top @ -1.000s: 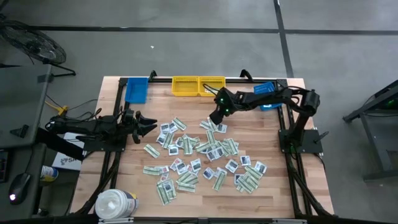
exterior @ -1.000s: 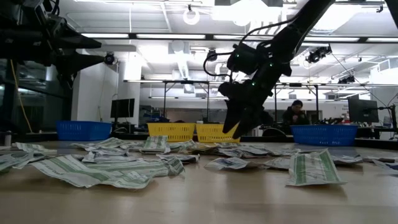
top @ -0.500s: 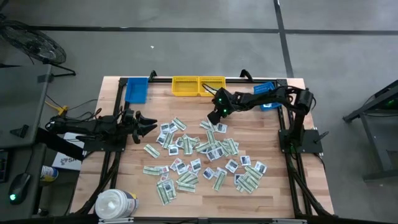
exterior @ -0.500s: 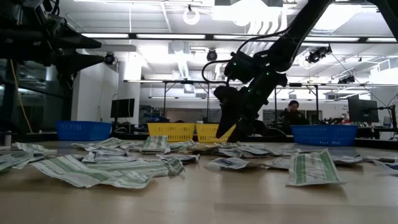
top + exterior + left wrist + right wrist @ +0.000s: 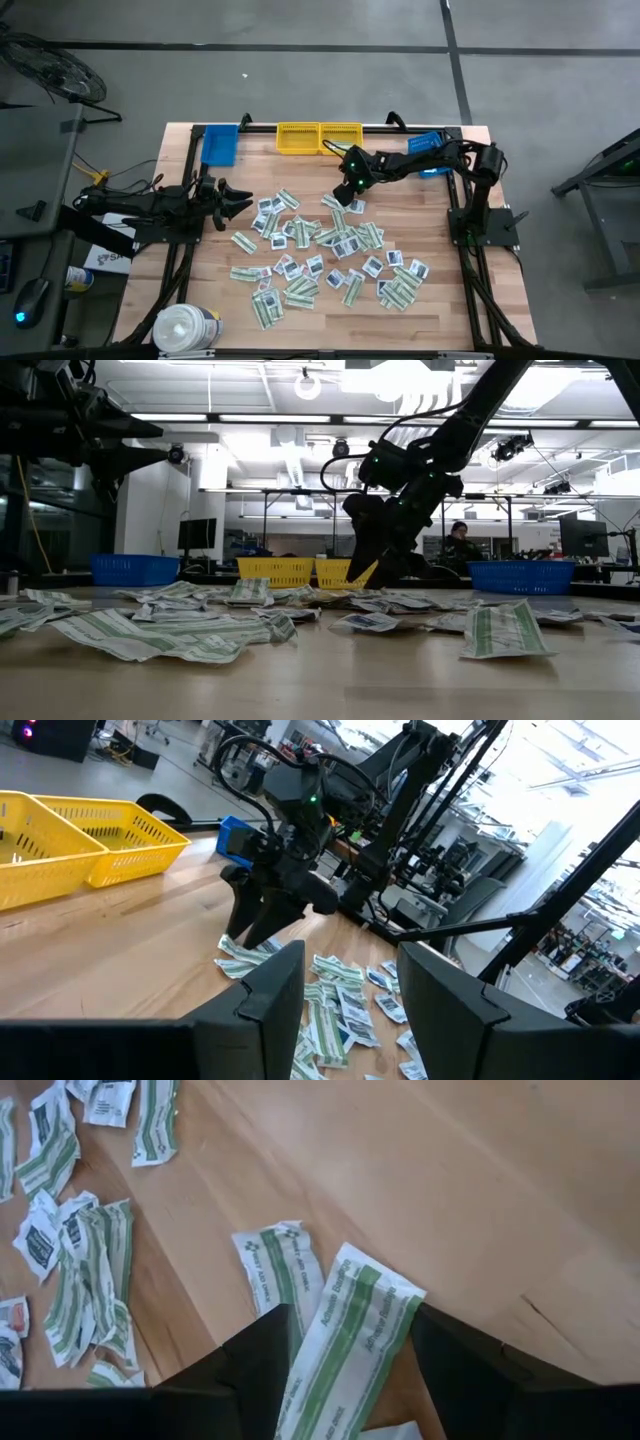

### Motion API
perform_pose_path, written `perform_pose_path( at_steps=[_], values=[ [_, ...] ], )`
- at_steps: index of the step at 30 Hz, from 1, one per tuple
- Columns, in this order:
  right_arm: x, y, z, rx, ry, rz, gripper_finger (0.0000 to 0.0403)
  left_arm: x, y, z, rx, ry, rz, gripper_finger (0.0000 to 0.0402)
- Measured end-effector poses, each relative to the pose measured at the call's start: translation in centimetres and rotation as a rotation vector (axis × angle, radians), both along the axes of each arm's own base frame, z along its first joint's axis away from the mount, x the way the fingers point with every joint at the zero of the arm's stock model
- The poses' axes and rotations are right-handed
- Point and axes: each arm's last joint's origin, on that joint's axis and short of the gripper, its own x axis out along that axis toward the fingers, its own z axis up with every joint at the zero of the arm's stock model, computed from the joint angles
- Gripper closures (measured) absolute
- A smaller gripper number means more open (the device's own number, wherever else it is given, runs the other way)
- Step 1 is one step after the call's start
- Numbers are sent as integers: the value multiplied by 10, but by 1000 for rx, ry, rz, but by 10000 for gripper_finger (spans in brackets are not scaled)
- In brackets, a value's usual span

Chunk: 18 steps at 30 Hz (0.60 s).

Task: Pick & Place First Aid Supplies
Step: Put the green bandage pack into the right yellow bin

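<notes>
The right gripper (image 5: pixel 343 196) hangs low over a green-white strip packet (image 5: pixel 352 1342), jaws spread on both sides of it. The left gripper (image 5: pixel 240 199) waits at the surface's (image 5: pixel 470 300) left, jaws spread.

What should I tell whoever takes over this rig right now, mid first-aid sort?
Right gripper: open, tilted down at the far edge of the packet pile, its fingers either side of a long green-white strip; nothing gripped yet.
Left gripper: open, parked off the pile's left side, holding nothing.
Supplies: the packets lie scattered over the middle of the table.
Bins: two yellow bins at the far edge, flanked by two blue bins.
Done: one packet can be seen in the right yellow bin from here.
Left: close on the strip, lift, drop it in a bin, then work through the rest of the pile.
</notes>
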Motion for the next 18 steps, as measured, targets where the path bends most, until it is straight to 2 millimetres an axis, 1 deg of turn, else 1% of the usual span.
perform_pose_path(
  at_steps=[10, 18],
  values=[
    [-1, 0, -1, -20, 8, 21, 294, 0, 0, 0, 0, 0, 0, 240],
    [-3, -4, -2, -29, 7, 31, 344, 0, 0, 0, 0, -1, 1, 240]
  ],
)
